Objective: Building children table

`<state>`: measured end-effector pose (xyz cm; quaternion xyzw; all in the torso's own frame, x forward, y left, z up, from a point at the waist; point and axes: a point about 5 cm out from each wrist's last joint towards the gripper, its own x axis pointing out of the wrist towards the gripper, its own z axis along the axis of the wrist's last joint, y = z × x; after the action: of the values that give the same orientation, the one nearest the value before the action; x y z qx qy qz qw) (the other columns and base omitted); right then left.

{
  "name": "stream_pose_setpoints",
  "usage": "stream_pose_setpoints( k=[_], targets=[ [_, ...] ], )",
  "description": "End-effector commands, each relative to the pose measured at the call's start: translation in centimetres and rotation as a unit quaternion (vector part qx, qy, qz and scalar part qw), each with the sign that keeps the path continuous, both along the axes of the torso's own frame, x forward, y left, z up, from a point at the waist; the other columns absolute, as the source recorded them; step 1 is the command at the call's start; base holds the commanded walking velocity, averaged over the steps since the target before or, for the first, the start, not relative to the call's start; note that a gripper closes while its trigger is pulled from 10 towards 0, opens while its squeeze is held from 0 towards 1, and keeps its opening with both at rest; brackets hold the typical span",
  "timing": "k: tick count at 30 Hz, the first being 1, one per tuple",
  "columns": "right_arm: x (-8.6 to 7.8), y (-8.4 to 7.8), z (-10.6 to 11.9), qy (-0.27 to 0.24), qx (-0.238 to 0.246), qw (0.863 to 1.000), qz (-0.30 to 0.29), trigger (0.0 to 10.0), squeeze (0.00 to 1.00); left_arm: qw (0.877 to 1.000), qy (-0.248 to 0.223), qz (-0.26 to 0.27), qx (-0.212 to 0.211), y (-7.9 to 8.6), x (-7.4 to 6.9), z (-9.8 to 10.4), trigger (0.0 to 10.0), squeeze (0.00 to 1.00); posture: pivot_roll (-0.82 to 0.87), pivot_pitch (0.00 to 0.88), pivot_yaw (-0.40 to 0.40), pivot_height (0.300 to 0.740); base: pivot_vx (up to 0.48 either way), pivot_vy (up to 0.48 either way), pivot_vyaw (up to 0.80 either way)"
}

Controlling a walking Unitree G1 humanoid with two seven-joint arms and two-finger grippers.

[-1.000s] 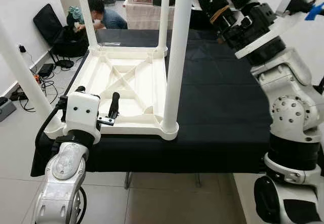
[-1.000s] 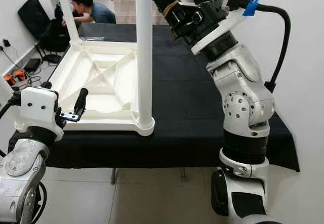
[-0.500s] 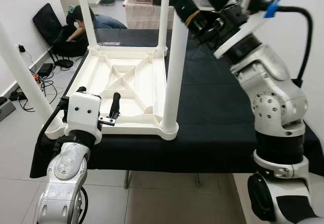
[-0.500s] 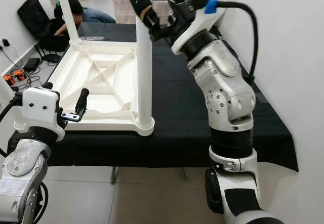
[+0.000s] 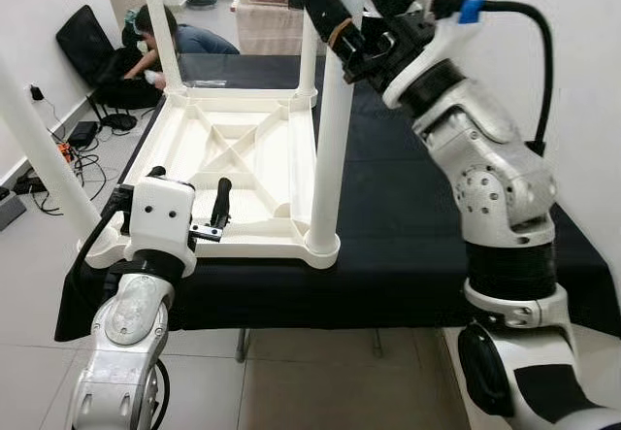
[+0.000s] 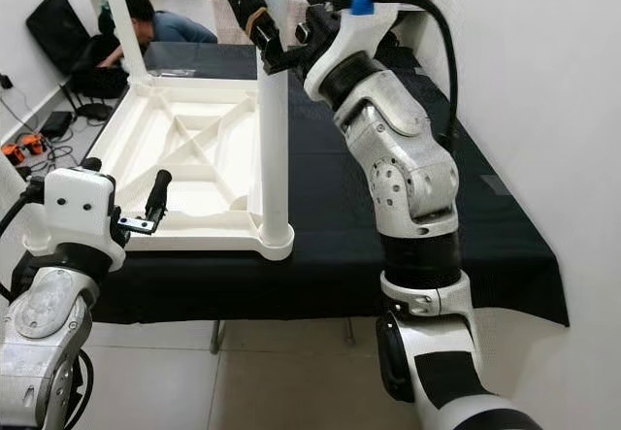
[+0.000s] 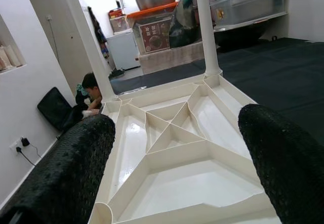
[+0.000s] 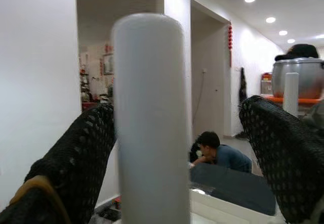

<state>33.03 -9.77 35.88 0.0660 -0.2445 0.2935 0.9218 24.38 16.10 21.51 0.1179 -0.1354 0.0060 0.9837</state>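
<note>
Right gripper (image 8: 152, 148): your fingers (image 8: 71, 168) stand wide apart on either side of the near leg (image 5: 335, 110), high up on it. In the wrist view the post sits in the gap, close to one finger; you cannot tell whether either pad touches it.
Left gripper (image 7: 177, 163): your fingers (image 7: 66, 173) are spread wide and hold nothing. They hover at the table's near left edge, pointing across the ribbed underside.
Table (image 5: 243, 158): it lies upside down on the black cloth (image 5: 427, 197), tabletop face down, ribs and diagonal braces up. Its long axis runs away from you, toward the far end of the bench.
Legs: the near leg stands upright in the near right corner socket (image 5: 322, 248). Two more posts stand upright at the far corners, and another white post (image 5: 39, 148) slants up at the near left.
Person (image 5: 179, 34): crouched on the floor beyond the bench's far left corner, beside a black chair (image 5: 82, 47).
</note>
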Motion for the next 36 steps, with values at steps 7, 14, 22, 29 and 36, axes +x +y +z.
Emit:
stream_pose_setpoints(
  k=[7, 14, 22, 29, 36],
  targets=[
    [1.6, -0.6, 0.5, 0.027, 0.007, 0.997, -0.078, 0.0, 0.0, 1.0, 0.005, -0.003, -0.006, -0.4, -0.7, -0.1, 10.0, 0.0, 0.03, 0.078, -0.065, 0.74, 0.0, 0.0, 0.0],
    [4.7, -4.5, -0.9, 0.097, 0.038, 0.966, -0.235, 0.0, 0.0, 1.0, 0.003, -0.015, -0.013, -1.3, -1.2, 0.3, 10.0, 0.0, 0.04, 0.113, -0.087, 0.74, 0.0, 0.0, 0.0],
    [6.6, -7.8, -4.8, 0.192, 0.069, 0.923, -0.327, 0.0, 0.0, 1.0, 0.007, -0.022, -0.017, -1.8, -1.6, 0.3, 10.0, 0.0, 0.04, 0.131, -0.092, 0.74, 0.0, 0.0, 0.0],
    [7.9, -9.5, -9.9, 0.304, 0.099, 0.878, -0.355, 0.0, 0.0, 0.999, 0.012, -0.029, -0.016, -2.1, -2.2, 0.5, 10.0, 0.0, 0.06, 0.173, -0.092, 0.74, 0.0, 0.0, 0.0],
    [8.0, -10.4, -15.4, 0.407, 0.129, 0.837, -0.341, 0.0, 0.0, 0.999, 0.024, -0.032, -0.017, -2.2, -2.6, 0.6, 10.0, 0.0, 0.07, 0.206, -0.092, 0.74, 0.0, 0.0, 0.0]
  ],
)
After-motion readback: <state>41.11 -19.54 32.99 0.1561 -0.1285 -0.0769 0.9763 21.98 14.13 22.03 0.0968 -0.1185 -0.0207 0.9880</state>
